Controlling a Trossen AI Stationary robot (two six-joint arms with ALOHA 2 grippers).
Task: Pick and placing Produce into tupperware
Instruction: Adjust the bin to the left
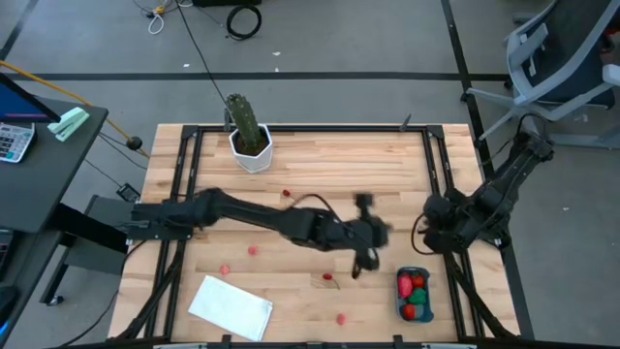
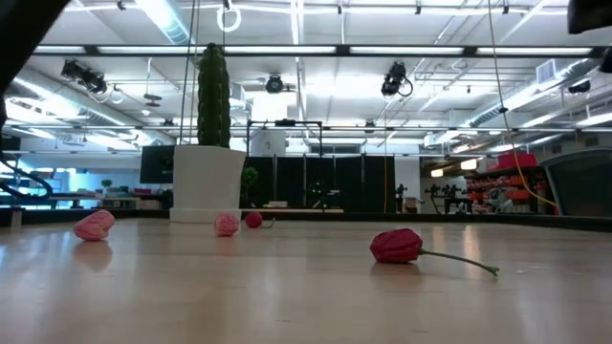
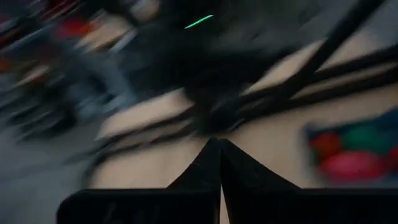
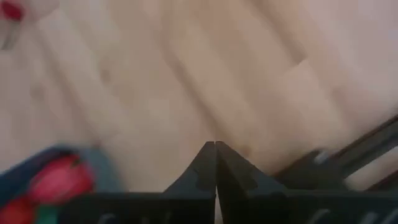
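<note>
Several loose produce pieces (image 1: pixel 340 317) lie along the table's (image 1: pixel 320 165) near half. Tupperware (image 1: pixel 414 296), near right corner, holds red and green pieces. Left gripper (image 1: pixel 366 257), fingers together, sits mid-table; right gripper (image 1: pixel 433 231), fingers together, just beyond the tupperware. Cactus (image 1: pixel 246 121) at far edge.

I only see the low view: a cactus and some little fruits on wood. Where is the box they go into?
Observer: The teal tupperware sits by the table's right edge, at the corner far from the cactus, outside your picture.
Operator: Anything inside yet?
Observer: Yes, red pieces and a green one lie in it.
Operator: And the arms?
Observer: Both are above your frame. The left gripper hangs just beyond the tupperware and the right gripper hovers close by, both shut.
</note>
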